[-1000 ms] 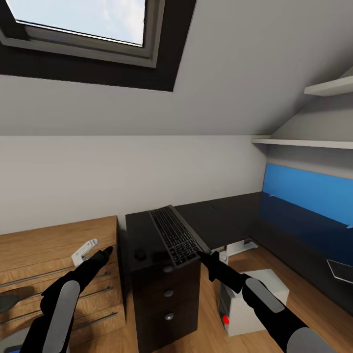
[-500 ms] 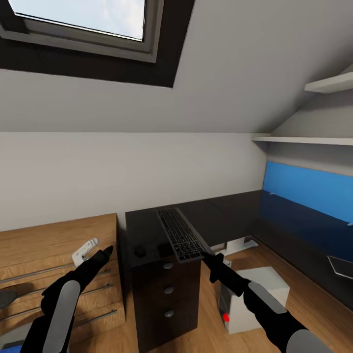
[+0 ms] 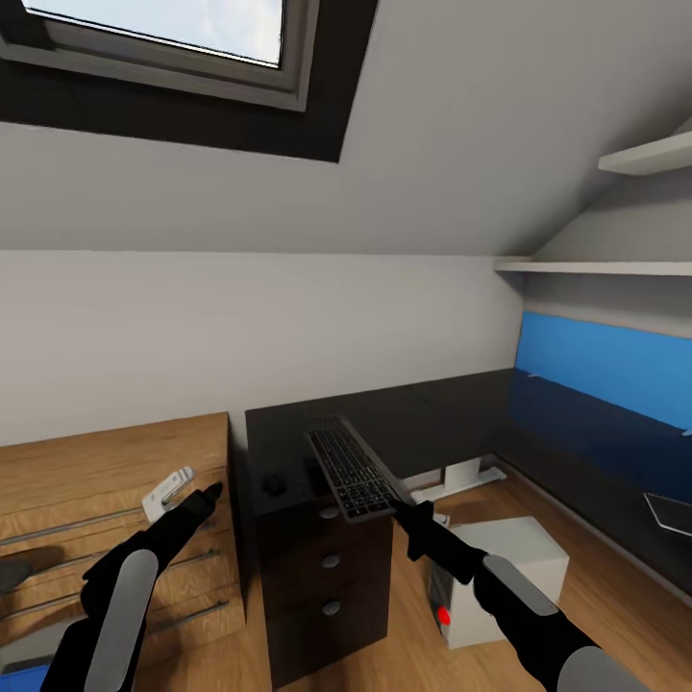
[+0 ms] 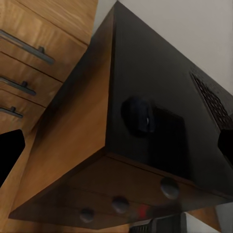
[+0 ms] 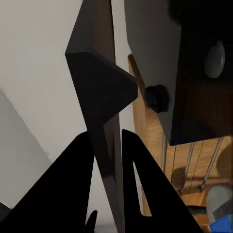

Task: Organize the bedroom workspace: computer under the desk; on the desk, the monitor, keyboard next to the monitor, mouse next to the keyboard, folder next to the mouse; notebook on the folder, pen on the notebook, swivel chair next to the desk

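My right gripper [image 3: 396, 500] is shut on the near end of the keyboard [image 3: 351, 469], a slim grey frame with dark keys. The keyboard hangs tilted just above the black drawer cabinet [image 3: 288, 452]. In the right wrist view its edge [image 5: 104, 97] sits between the two fingers. The dark mouse [image 3: 276, 483] lies on the cabinet top, left of the keyboard. My left gripper [image 3: 210, 492] hovers open beside the cabinet, and its wrist view looks at the mouse [image 4: 138, 115]. The desk [image 3: 452, 404] with its blue back panel runs to the right. The grey computer [image 3: 495, 572] stands on the floor by it.
A low wooden drawer unit [image 3: 96, 481] stands at the left. A blue sliver of the folder [image 3: 14, 678] shows at the bottom left corner. White shelves [image 3: 615, 269] hang above the desk. A flat pale-edged slab [image 3: 670, 509] lies at the right edge.
The right gripper still holds the keyboard tilted above the cabinet top. The camera has shifted slightly. The left arm has stayed in place.
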Tool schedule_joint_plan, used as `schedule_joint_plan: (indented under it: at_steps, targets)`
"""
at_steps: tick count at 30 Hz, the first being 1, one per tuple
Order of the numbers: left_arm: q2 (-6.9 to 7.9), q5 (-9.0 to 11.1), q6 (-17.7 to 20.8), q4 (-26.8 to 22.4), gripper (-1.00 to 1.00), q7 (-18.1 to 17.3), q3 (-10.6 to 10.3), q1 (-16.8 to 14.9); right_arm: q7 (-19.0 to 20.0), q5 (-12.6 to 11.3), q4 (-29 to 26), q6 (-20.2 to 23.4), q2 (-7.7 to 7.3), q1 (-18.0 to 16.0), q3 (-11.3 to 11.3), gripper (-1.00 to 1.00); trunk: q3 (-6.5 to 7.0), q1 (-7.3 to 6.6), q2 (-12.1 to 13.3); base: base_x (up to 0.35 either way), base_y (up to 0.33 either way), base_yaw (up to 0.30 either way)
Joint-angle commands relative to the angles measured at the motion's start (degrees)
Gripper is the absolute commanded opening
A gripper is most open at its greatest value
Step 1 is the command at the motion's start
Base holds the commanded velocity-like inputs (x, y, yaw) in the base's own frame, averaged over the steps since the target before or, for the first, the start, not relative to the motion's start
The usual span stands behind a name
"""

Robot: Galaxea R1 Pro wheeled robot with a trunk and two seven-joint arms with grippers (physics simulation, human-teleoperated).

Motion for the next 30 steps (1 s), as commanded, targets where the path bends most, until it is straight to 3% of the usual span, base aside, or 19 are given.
schedule_joint_plan:
  at_steps: [1,13,30]
  targets:
    - [-0.05,0.6,0.2,-0.1,1.0,0.5,0.1,-0.1,-0.3,-0.4,0.0,0.0,0.16,-0.1,0.3,-1.0,-0.25,0.22,-0.5,0.0,0.0,0.0]
    - [-0.06,0.6,0.2,0.0,1.0,0.5,0.1,-0.1,-2.8,0.1,-0.3,-0.2,0.46,-0.1,0.3,-1.0,-2.4,2.86,-5.3,0.0,0.0,0.0]
    - [-0.06,0.6,0.3,0.0,1.0,0.2,-0.1,-0.1,-3.1,0.7,-0.3,-0.1,0.9,-0.1,0.3,-1.0,-2.4,2.86,-5.3,0.005,0.0,0.0]
